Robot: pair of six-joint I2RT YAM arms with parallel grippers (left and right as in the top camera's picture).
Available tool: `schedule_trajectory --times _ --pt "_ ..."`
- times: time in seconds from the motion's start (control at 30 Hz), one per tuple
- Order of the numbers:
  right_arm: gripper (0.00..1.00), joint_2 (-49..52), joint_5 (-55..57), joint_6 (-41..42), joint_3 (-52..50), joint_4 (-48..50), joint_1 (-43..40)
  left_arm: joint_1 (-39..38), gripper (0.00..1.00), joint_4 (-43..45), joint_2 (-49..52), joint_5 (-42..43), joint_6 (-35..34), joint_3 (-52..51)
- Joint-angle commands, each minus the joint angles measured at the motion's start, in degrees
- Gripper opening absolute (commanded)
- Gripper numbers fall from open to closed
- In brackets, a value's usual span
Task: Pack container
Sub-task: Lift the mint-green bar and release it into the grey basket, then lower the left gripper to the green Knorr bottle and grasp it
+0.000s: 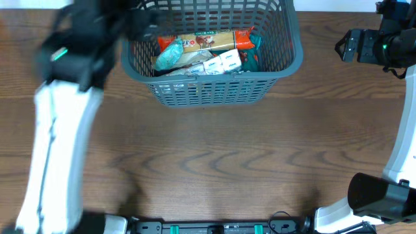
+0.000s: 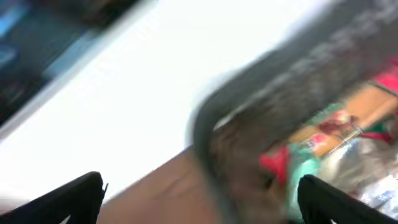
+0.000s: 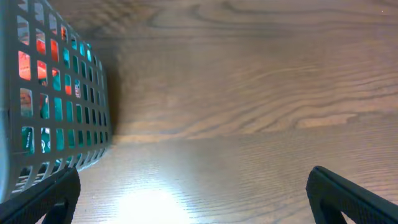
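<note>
The container (image 1: 214, 88) stands on the bench (image 1: 214, 162), packets (image 1: 208, 43) inside. The left fingers (image 2: 68, 198) are spread wide and empty over its left rim. The right fingers (image 3: 351, 196) are parted and empty, right of it.

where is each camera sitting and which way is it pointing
overhead: above the table, looking straight down on the container; left arm (blurred) and right arm show.
left wrist: on the left claw, blurred, facing the container's corner and packets; its open fingers show.
right wrist: on the right claw, high, facing the container's side and table; open fingers show.
all three share the container.
</note>
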Motion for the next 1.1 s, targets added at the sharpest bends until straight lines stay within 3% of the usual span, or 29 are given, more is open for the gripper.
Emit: schedule_trajectory --times 0.0,0.17,0.33,0.57,0.77,0.9,1.07 --pt "0.99 0.35 -0.46 0.04 -0.11 -0.13 -0.2 4.92 0.99 -9.55 -3.96 -14.6 -19.93 -0.5" --pt "0.99 0.35 -0.48 0.04 -0.11 -0.07 -0.13 16.96 0.98 -30.29 -10.32 -14.71 -38.73 -0.85" --pt "0.99 0.35 -0.46 0.02 -0.11 -0.02 -0.15 26.12 0.98 -36.17 -15.87 -12.63 -43.17 -7.19" --pt "0.99 0.35 -0.5 0.04 -0.11 0.17 -0.09 32.35 0.98 -26.32 -24.17 -6.14 -44.54 -30.58" --pt "0.99 0.35 -0.48 0.0 -0.11 0.2 -0.11 39.89 0.98 -14.8 -21.9 1.84 -46.34 -47.8" --pt "0.99 0.35 -0.48 0.02 -0.11 0.15 -0.11 45.7 0.98 -10.69 -16.98 8.9 -46.31 -51.06" --pt "0.99 0.35 -0.48 0.04 -0.11 0.17 -0.11 50.36 0.99 -7.85 -10.29 9.66 -45.86 -51.06"
